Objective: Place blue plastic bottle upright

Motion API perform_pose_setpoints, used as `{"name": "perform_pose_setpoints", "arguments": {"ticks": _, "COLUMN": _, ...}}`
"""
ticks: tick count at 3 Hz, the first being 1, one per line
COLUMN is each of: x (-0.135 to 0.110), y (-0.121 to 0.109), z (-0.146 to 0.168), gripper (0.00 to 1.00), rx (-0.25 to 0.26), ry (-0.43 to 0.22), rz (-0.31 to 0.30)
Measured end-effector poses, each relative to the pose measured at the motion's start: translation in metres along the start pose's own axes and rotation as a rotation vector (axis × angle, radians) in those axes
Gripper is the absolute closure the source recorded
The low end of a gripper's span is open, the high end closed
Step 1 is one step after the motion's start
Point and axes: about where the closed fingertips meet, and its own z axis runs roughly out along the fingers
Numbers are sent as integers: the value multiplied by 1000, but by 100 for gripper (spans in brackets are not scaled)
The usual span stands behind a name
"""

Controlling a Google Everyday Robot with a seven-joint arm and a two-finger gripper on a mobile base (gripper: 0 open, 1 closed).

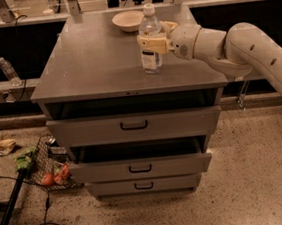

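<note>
The blue plastic bottle (150, 43) is clear with a white cap and a white label with dark print. It stands upright on the grey cabinet top (95, 59), right of centre. My gripper (152, 39) reaches in from the right on a white arm, and its yellowish fingers (153, 45) wrap around the bottle's middle, opening to release it. The bottle's base rests on or just at the surface.
A pale bowl (128, 20) sits at the back of the top, behind the bottle. The cabinet's drawers (134, 127) stand partly pulled out. A smaller clear bottle (9, 71) stands on a ledge at left. Cables, a basket and litter lie on the floor at left.
</note>
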Motion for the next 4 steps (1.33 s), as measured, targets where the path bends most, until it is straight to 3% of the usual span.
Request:
{"name": "perform_pose_setpoints", "arguments": {"ticks": 1, "x": -2, "y": 0, "z": -9, "gripper": 6, "rx": 7, "ry": 50, "rz": -22}}
{"name": "perform_pose_setpoints", "arguments": {"ticks": 2, "x": -7, "y": -3, "z": -42, "gripper": 0, "rx": 73, "ry": 124, "rz": -58}}
{"name": "perform_pose_setpoints", "arguments": {"ticks": 3, "x": -21, "y": -1, "z": -102, "gripper": 0, "rx": 197, "ry": 211, "rz": -112}}
{"name": "perform_pose_setpoints", "arguments": {"ticks": 4, "x": -20, "y": 2, "z": -97, "gripper": 0, "rx": 183, "ry": 209, "rz": -110}}
